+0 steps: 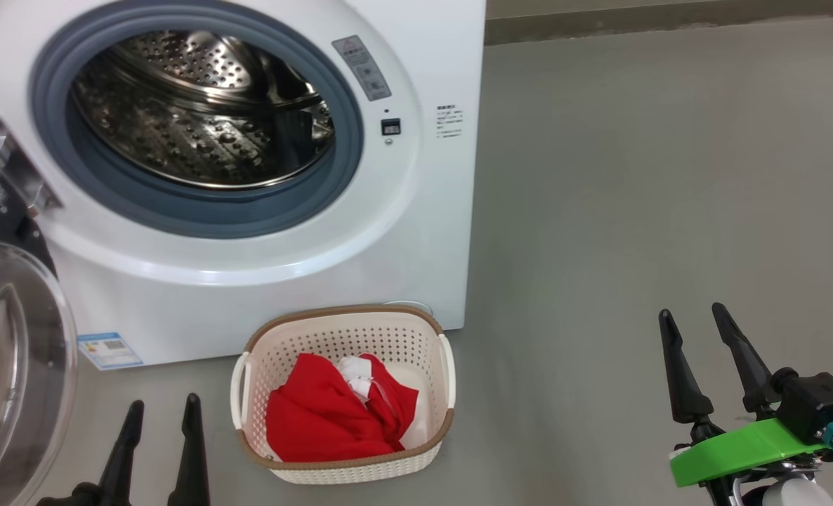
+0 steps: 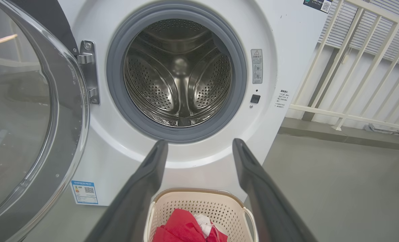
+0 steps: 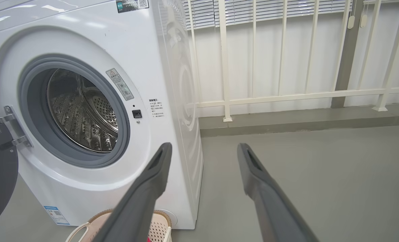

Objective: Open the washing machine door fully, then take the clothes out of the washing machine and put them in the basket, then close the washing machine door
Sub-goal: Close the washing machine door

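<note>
Lying bunched in basket [image 1: 360, 344]: red clothes [image 1: 325, 422], small white piece on top. Basket cream, perforated plastic, brown woven-look rim; sits on grey floor [image 1: 634, 176] just before washing machine [image 1: 248, 295], below drum opening. Door [image 1: 16, 351] swung wide at left, clear bulging glass. Left wrist view looks straight into perforated steel drum [image 2: 179, 74], grey rubber ring around. Right wrist view adds white railing [image 3: 287, 95] beside machine. Left gripper [image 1: 164, 400] and right gripper [image 1: 691, 309] both spread apart, holding nothing.

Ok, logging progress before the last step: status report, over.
Both open, empty: left gripper, right gripper. Red and white clothes in basket, washing machine drum bare steel, door wide open. Basket sits on floor before machine; door's path looks free.
</note>
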Available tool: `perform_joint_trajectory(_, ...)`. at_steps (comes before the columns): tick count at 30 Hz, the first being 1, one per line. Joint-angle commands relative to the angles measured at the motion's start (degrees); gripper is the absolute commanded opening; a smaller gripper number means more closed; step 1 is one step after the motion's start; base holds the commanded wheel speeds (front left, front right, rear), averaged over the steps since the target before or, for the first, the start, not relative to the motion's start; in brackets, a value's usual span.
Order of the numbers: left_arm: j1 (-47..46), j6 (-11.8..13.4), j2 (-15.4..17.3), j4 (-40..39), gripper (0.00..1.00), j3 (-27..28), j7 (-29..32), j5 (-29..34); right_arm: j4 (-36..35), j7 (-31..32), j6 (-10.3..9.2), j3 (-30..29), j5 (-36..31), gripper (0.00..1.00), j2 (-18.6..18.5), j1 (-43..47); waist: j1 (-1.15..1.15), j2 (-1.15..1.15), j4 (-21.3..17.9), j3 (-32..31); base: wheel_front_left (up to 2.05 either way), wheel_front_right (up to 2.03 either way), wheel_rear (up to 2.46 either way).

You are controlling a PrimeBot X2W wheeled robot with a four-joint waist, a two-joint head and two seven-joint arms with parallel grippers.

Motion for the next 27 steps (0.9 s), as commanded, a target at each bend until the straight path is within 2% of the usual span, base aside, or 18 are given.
perform_joint_trajectory(1, -1.7, 0.5, 0.6, -1.8, 1.00, 1.5, -0.5, 0.2, -1.4, -0.4, 0.36, 1.5, -0.4, 1.00, -0.4, -0.5, 0.00, 0.00, 1.1, 0.2, 0.00, 0.00, 0.00)
perform_joint_trajectory(5, -1.6, 1.1, 0.6, -3.5, 1.00, 1.6, -0.5, 0.2, -1.3, -0.4, 0.36, 1.8, -0.3, 1.00, -0.5, -0.3, 0.00, 0.00, 3.4, 0.2, 0.00, 0.00, 0.00)
perform_joint_trajectory(20, 0.0, 2.2, 0.6, -4.7, 1.00, 0.3, -0.5, 0.2, -1.1, -0.4, 0.36, 3.1, -0.2, 1.00, -0.8, -0.2, 0.00, 0.00, 16.9, -0.4, 0.00, 0.00, 0.00)
perform_joint_trajectory(27, 0.4, 3.1, 0.6, -5.2, 1.00, 0.7, -0.5, 2.0, -1.1, -0.4, 0.36, 3.6, -0.2, 1.00, -0.8, 0.0, 0.00, 0.00, 21.6, -0.9, 0.00, 0.00, 0.00)
